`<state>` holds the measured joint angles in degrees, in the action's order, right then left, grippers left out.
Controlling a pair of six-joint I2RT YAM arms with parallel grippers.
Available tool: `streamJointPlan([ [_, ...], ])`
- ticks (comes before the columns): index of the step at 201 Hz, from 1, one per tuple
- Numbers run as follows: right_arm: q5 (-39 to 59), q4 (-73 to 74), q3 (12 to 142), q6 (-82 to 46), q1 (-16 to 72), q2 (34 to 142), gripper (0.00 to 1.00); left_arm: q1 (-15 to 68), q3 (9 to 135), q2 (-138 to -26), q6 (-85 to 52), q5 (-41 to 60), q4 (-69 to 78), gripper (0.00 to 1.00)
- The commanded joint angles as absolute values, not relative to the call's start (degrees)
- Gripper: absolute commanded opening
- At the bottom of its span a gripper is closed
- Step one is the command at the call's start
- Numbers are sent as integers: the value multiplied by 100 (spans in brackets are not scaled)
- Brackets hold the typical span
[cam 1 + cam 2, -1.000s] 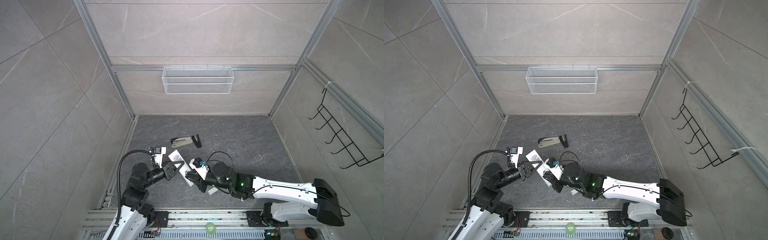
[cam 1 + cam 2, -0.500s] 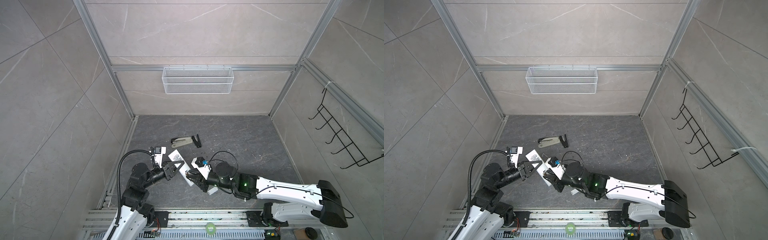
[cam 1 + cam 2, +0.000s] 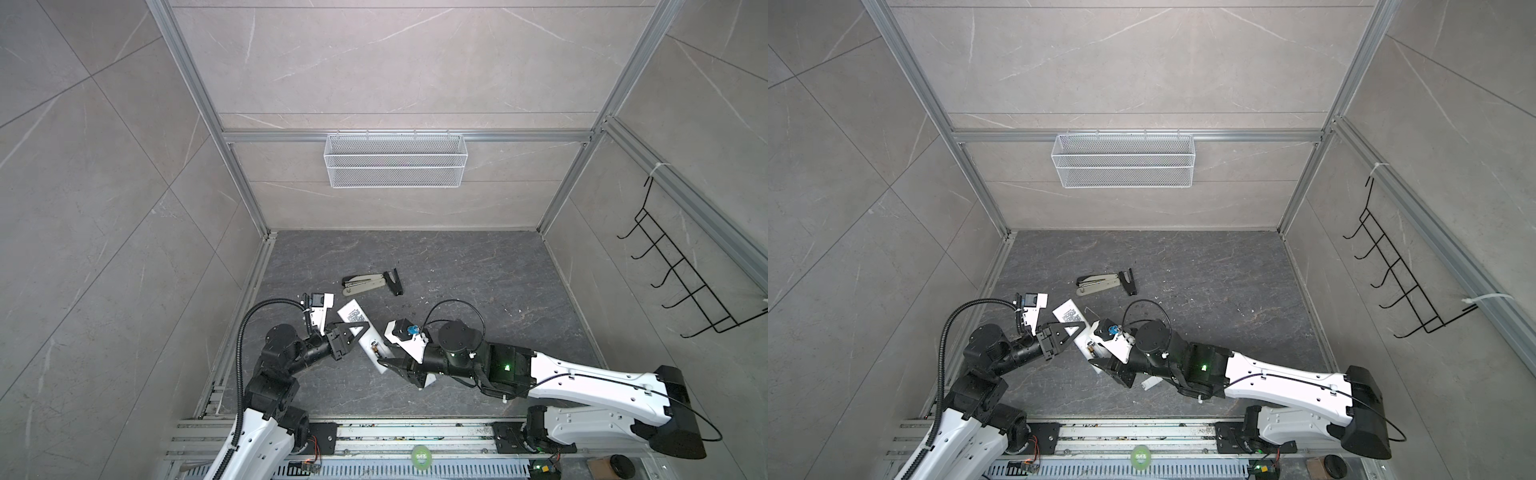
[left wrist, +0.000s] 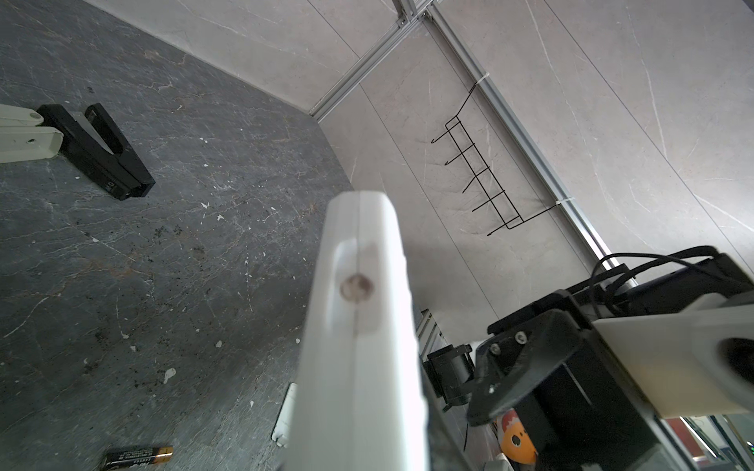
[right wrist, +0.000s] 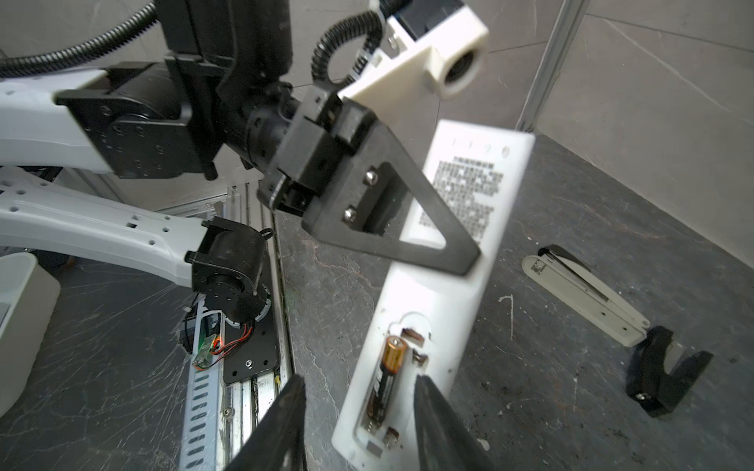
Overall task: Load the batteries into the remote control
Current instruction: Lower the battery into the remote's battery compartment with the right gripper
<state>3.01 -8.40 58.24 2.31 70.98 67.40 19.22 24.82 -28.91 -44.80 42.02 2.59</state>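
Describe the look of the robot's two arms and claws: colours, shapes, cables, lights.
Both arms have white shells and black joints. The left arm carries a ribbed black hose; the right arm has a thin black looping cable and a green light. The left claw has black open-triangle fingers with silver screws; the right claw has black tapered ones.

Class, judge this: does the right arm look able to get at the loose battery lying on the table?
Probably yes. The right gripper is open and holds nothing, and the loose battery lies bare on the table near the remote control.
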Motion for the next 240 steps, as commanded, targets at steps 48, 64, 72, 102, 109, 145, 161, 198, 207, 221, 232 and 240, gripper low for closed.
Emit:
streamJointPlan([
  [48,474,-3093,6926,2678,7368,6787,58,1910,2876,-3116,-4227,4921,242,0],
  [64,365,-3364,7115,2998,7376,6950,61,1912,2964,-3120,-4141,5049,97,0],
  [72,305,-3501,7219,3141,7382,7048,62,1914,3006,-3103,-4092,5108,9,0],
  [102,103,-3812,7579,3559,7378,7417,60,1912,3097,-3072,-3925,5273,-253,0],
  [109,105,-3839,7650,3630,7383,7488,58,1911,3105,-3080,-3900,5299,-283,0],
  [145,94,-3826,7847,3849,7380,7764,47,1908,3107,-3098,-3875,5414,-328,0],
  [161,88,-3789,7883,3889,7385,7846,43,1907,3107,-3086,-3865,5440,-366,0],
  [198,71,-3725,7941,3972,7427,7966,39,1908,3103,-3075,-3855,5465,-411,0],
  [207,55,-3735,7966,3997,7432,7999,38,1914,3104,-3076,-3858,5482,-412,0],
  [221,27,-3736,7980,4025,7437,8033,37,1908,3100,-3063,-3862,5476,-411,0],
  [232,35,-3711,7994,4025,7451,8055,36,1908,3099,-3067,-3864,5471,-403,0],
  [240,52,-3700,8004,4026,7452,8076,36,1912,3097,-3067,-3867,5478,-402,0],
])
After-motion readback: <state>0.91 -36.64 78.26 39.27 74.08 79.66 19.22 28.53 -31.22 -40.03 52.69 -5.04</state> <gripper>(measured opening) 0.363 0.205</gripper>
